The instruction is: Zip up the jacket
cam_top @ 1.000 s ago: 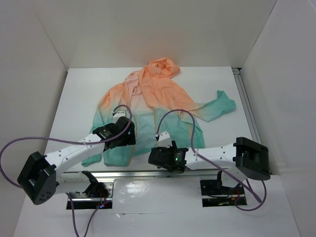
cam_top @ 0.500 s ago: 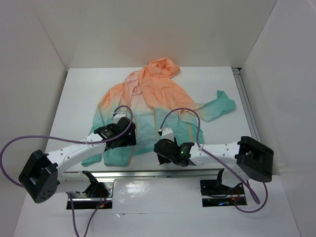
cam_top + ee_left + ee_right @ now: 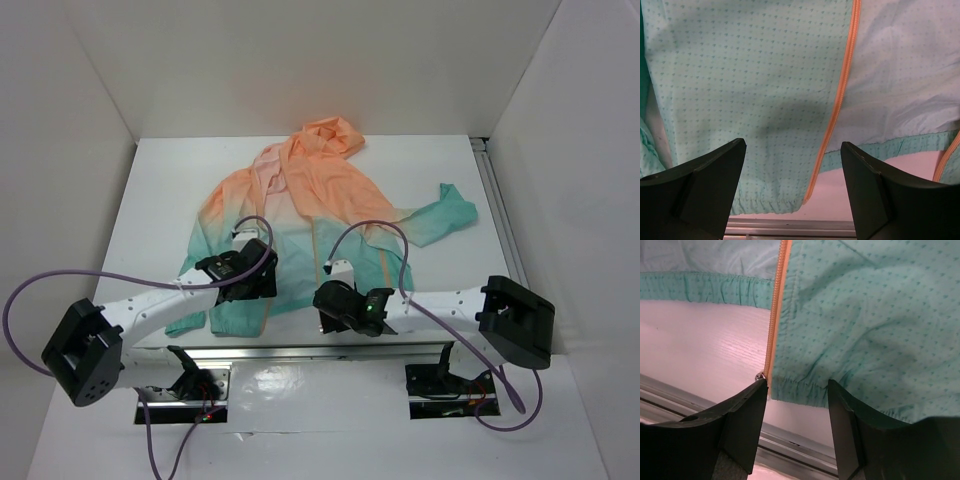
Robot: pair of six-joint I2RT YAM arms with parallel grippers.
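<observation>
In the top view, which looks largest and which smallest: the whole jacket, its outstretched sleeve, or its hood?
1. jacket
2. outstretched sleeve
3. hood, slightly unsure, since it lies farthest from the camera.

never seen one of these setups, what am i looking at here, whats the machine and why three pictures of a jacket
Two robot arms are bolted at the near edge of a white table; each ends in a two-finger gripper. The wide picture looks down from above and behind them. The two close-ups come from cameras on the wrists, so the dark shapes at the bottom are each gripper's own fingers. A jacket, peach fading to teal, lies on the table with its front unzipped. The left gripper stands open above one orange zipper tape, the right gripper open over the hem. Neither holds anything.
</observation>
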